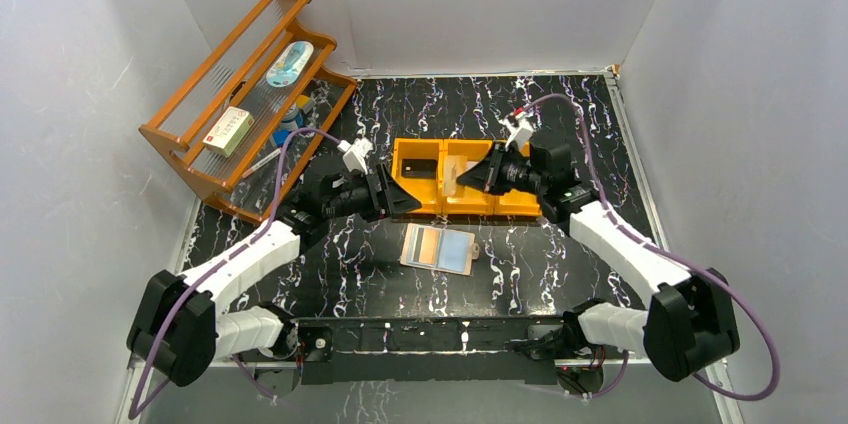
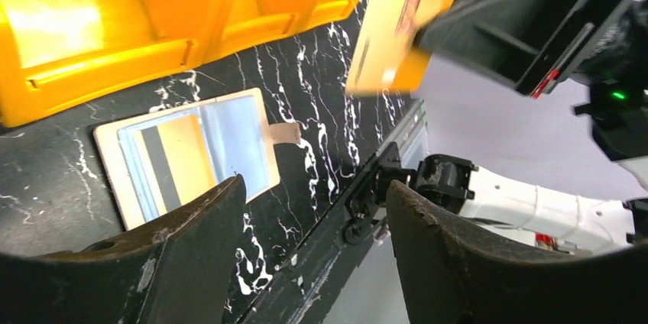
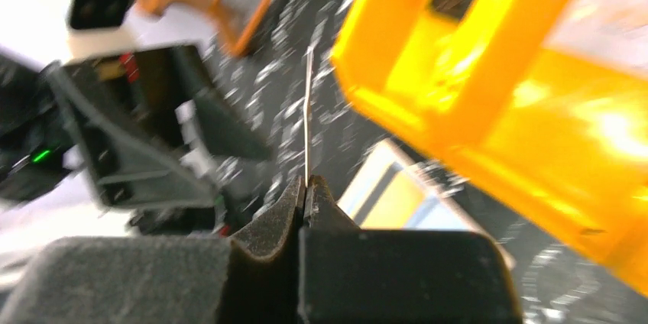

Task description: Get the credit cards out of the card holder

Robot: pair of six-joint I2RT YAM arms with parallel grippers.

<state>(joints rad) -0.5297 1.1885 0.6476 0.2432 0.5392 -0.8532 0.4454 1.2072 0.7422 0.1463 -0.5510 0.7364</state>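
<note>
Top view: card holder [image 1: 437,249] lies open and flat on the marbled table [image 1: 560,264], just on the near side of the orange tray [image 1: 420,159]. Its long axis runs approx left-right w/ a slight tilt, closing tab toward the right. Left gripper [image 1: 406,199] hovers by the tray's left end, just beyond the holder's left half. Right gripper [image 1: 470,176] is over the tray's middle compartment w/ the held card [image 1: 450,182] at its tip. Left wrist view: left fingers [image 2: 199,247] are spread wide w/ nothing btwn them. The holder sits ahead of and below them, w/ a striped yellow card [image 2: 172,160] in one sleeve; the other sleeve looks empty. The right gripper shows upper right, clamped on the held card. Right wrist view, blurred: right fingers [image 3: 267,225] are pressed together on the held card, seen edge-on and standing up from the pinch. The tray is to the right, the holder beyond and lower. Judgement: three cards are out, the held one likely bound for the tray, one remains. The left arm is nearer the holder and free, so prob. the one to reach toward the near side and down; the striped card should slide out along the holder's short axis.
</note>
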